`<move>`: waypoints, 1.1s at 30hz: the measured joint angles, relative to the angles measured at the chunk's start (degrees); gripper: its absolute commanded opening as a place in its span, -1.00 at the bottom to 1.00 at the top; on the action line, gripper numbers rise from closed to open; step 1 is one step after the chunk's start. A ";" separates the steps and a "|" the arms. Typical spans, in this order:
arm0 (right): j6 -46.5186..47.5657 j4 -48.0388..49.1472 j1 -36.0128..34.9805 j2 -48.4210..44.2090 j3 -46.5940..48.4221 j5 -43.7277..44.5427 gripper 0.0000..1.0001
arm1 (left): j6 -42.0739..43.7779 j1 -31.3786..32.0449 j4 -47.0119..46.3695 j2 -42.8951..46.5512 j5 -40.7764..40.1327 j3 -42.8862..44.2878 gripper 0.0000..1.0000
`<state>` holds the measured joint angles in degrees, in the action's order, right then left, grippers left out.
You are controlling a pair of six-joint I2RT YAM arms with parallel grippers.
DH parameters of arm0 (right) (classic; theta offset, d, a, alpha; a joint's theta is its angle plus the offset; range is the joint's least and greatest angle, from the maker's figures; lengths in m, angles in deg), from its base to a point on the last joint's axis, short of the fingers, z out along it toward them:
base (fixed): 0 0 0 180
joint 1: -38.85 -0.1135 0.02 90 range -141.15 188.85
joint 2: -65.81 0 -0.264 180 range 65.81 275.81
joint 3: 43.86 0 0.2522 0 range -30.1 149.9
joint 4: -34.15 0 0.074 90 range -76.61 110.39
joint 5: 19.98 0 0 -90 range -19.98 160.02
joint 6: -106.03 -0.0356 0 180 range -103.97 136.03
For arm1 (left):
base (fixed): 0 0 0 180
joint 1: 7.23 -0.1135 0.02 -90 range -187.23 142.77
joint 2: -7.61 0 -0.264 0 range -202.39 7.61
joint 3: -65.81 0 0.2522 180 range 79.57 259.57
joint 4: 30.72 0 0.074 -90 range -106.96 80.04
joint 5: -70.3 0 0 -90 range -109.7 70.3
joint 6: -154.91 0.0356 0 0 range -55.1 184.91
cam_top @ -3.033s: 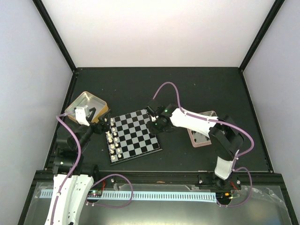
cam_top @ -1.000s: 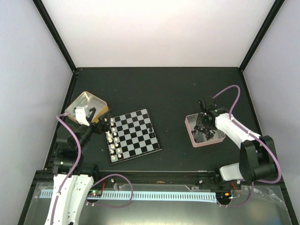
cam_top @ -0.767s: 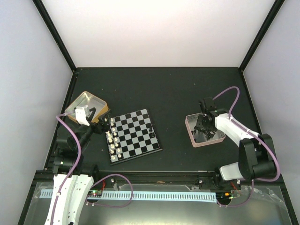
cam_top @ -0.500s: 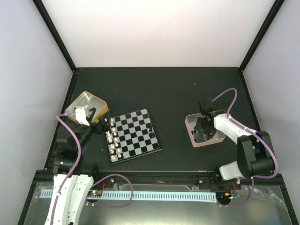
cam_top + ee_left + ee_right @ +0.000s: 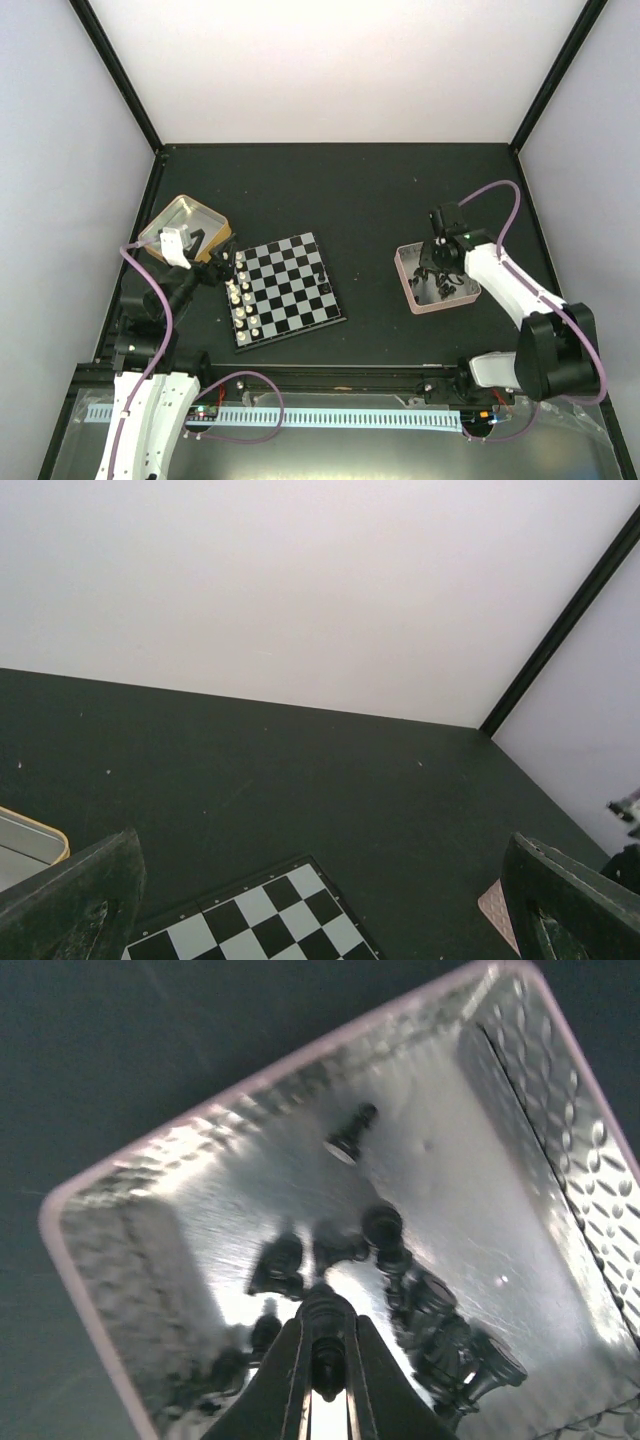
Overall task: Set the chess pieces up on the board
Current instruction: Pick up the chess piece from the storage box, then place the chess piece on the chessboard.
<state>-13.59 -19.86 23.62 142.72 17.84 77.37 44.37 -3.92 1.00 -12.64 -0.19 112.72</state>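
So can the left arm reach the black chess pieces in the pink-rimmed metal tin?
Probably not. The pink-rimmed metal tin lies far right, beyond the checkered chessboard, and the right end effector is inside, pinching a black chess piece.

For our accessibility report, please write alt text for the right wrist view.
The claw pinches a black piece over a pink-rimmed metal tin. Several more black pieces lie loose on the tin's shiny floor; the tin sits on a dark table.
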 measured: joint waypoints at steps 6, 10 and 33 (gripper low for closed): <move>-0.13 -1.16 -4.72 -2.27 6.82 -2.58 -0.91 | 0.02 -0.02 0.00 0.61 0.02 0.00 0.98; -0.55 -2.25 -12.15 1.92 14.64 -3.34 -0.90 | 0.00 -0.20 0.04 1.55 0.02 0.00 0.98; -0.90 -3.98 -30.51 38.47 44.65 -6.62 -0.89 | 0.02 -0.26 0.87 1.99 -1.99 0.02 0.98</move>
<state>-14.49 -23.84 -6.89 181.19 62.50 70.75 44.39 -4.18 1.87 -10.65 -2.18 112.74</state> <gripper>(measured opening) 0.074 0.989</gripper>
